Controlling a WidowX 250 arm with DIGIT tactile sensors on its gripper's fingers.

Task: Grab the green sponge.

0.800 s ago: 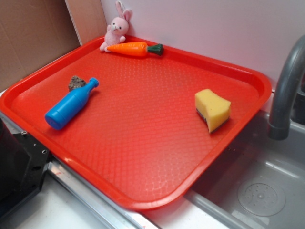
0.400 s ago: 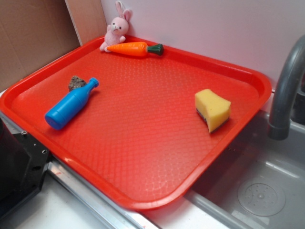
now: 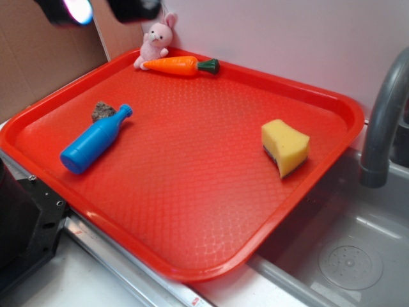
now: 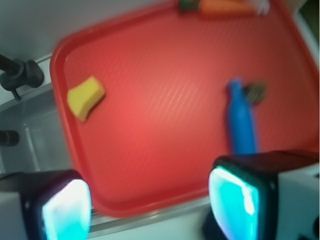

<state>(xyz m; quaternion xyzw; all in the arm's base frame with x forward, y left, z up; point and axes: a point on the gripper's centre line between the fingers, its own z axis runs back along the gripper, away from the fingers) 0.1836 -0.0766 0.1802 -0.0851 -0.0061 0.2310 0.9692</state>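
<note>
Sitting beside a grey sink [image 3: 358,256], with a white wall behind and cardboard at upper left: red tray [image 3: 192,192] carrying everything. Lying near the tray's right edge in the exterior view, well apart from all else: sponge [image 3: 285,146], yellow foam up, dark layer showing along its lower left side; appearing at left in the wrist view [image 4: 85,97]. Lying at the tray's left: blue bottle [image 3: 96,139], with a small rock [image 3: 102,110] touching or just beside its neck. Resting at the far corner: carrot [image 3: 180,65] and pink bunny [image 3: 155,41].

Hanging at the upper left of the exterior frame, high over the tray's far corner: pincer [image 3: 99,9], released, holding nothing, fingers [image 4: 66,210] glowing cyan and standing wide apart in the wrist view.

Risking, by judgement: a long crossing to the sponge ending off-centre, nudging the foam against the rim or tipping the wedge; squeezing soft foam too shallowly and slipping off.

Cut off by the frame top: most of the pincer. Blurring the wrist view: motion, leaving the rock hard to make out.
</note>
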